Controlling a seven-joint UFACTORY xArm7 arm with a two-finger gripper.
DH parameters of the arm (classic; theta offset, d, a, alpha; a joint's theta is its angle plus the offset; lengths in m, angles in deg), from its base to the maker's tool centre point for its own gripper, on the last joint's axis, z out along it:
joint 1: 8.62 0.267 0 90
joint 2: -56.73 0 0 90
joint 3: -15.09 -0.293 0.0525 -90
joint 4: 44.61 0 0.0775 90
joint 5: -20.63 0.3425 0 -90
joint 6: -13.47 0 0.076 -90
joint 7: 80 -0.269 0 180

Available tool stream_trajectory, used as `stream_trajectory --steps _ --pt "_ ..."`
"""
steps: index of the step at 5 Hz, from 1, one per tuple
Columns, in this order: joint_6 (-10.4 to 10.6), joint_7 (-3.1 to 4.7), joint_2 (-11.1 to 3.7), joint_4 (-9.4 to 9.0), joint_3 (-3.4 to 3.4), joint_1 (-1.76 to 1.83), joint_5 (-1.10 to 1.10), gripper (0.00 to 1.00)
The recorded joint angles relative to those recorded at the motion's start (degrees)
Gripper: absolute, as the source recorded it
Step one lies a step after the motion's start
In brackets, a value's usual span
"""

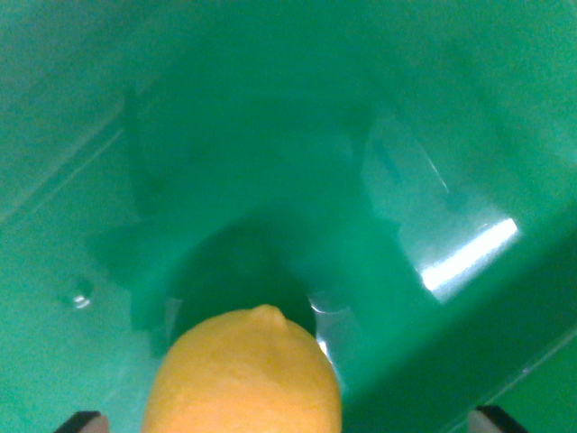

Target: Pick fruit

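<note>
A yellow-orange lemon (243, 374) fills the bottom centre of the wrist view, its nub pointing up in the picture. It lies inside a glossy green bin (270, 135), whose walls fill the whole view. Of my gripper (288, 420) only the two dark fingertips show, one at the bottom left corner (79, 421) and one at the bottom right (498, 419). They stand far apart, well wider than the lemon, and neither touches it. The gripper is open, with the lemon lying between the fingers, nearer the left one.
The bin's walls rise close on all sides. A bright reflection (469, 257) sits on the right wall, and a small shiny spot (81, 295) marks the left side.
</note>
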Motion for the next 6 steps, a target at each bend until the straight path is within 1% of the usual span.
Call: stream_trajectory --steps 1,2,6 --pt "0.0 0.0 0.0 0.0 0.0 0.0 0.0 0.0" --pt "0.6 -0.4 -0.17 -0.61 -0.01 -0.04 0.02 0.0" --pt "0.8 -0.53 -0.23 -0.81 -0.01 -0.06 0.02 0.0"
